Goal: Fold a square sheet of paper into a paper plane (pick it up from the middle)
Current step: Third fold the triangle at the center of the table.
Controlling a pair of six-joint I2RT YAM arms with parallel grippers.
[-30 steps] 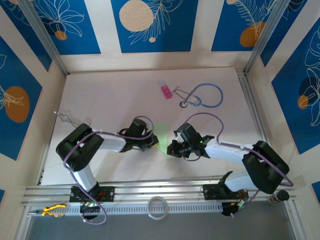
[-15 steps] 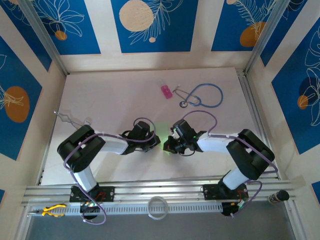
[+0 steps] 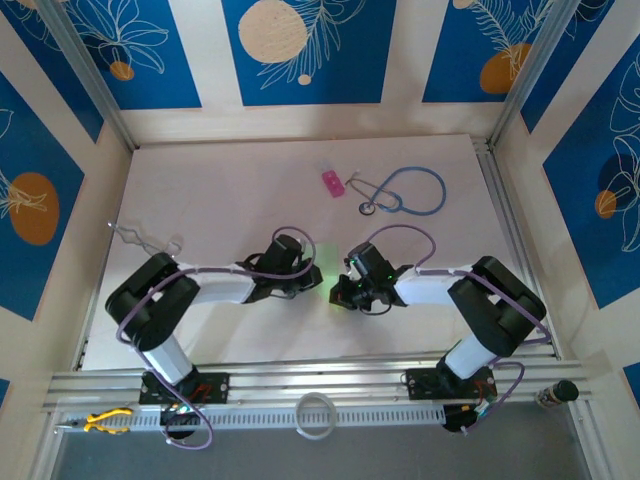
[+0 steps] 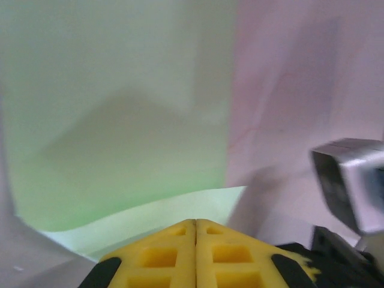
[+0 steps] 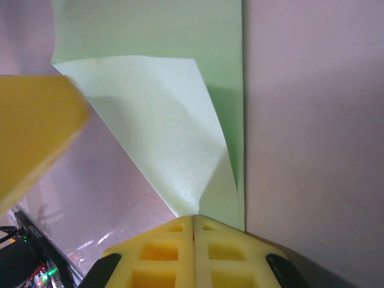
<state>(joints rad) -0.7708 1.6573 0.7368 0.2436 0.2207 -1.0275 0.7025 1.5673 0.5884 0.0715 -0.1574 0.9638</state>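
Observation:
The square sheet of paper (image 3: 325, 262) lies light green on the white table between my two grippers. My left gripper (image 3: 313, 283) comes in from the left, and its yellow fingers (image 4: 162, 252) are pressed together with a raised pale edge of the paper (image 4: 150, 215) at their tips. My right gripper (image 3: 341, 291) comes in from the right, shut on a corner of the paper (image 5: 162, 120) that is lifted and curled over the flat part. The left gripper's finger (image 5: 30, 129) shows blurred in the right wrist view. No paper plane shape is visible.
A small pink block (image 3: 332, 182) and a blue stethoscope (image 3: 405, 190) lie at the back of the table. A thin wire piece (image 3: 140, 238) sits at the left edge. A white ring (image 3: 316, 415) and yellow pliers (image 3: 105, 421) rest on the front rail.
The right arm has swung left and tucked in, bringing its gripper a little lower. The left gripper has risen slightly. The two grippers now stand nearer each other.

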